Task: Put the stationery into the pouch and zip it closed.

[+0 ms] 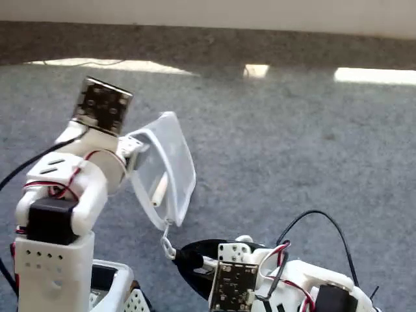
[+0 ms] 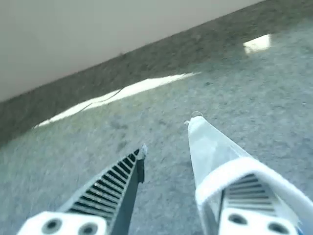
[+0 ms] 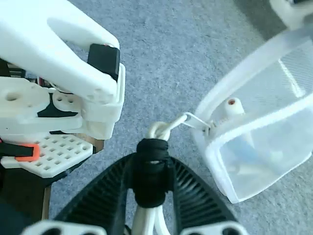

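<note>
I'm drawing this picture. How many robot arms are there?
2. The left arm is on the left in the high view, holding up the clear pouch. The right arm is at the bottom right, pinching the zipper cord.

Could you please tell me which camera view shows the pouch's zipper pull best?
The right wrist view shows it best: the zipper pull and its knotted cord appear close up, clamped in the right gripper. The high view shows the pull small, hanging below the lifted pouch. The left wrist view gives the pouch's edge.
</note>
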Tool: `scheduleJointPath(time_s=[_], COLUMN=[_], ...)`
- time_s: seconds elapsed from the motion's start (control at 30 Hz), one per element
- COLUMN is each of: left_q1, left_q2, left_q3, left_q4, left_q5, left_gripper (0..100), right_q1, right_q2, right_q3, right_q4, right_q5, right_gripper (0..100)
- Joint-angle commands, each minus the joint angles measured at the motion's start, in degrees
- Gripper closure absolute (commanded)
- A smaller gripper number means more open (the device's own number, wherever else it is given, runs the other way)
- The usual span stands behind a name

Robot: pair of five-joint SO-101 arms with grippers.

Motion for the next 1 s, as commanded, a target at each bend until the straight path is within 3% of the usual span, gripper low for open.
scheduleJointPath(time_s=[0.0, 0.17, 0.33, 0.63, 0.97], left_q1=[13.5, 24.3, 32.0, 38.5, 38.6], left_q2=[-0.7, -0.3, -0.7, -0.7, -0.7], left_q3=[-4.6, -5.0, -6.3, -18.2, -28.1], left_q4=[-1.1, -0.7, 8.3, 17.6, 19.8], left_q5=[-3.5, -6.4, -13.0, -9.8, -4.3], left_gripper=[75, 75, 75, 75, 75], right_q1=[-1.1, -0.9, -0.9, -0.8, -0.7], right_q2=[0.0, 0.0, 0.0, 0.0, 0.0], right_q3=[-5.6, -11.5, -18.2, -21.0, -21.0], right_q4=[2.0, 6.5, 11.2, 13.8, 13.6], right_q5=[-0.4, -0.4, -0.4, -0.4, -0.4], right_gripper=[99.3, 99.3, 99.3, 99.3, 99.3])
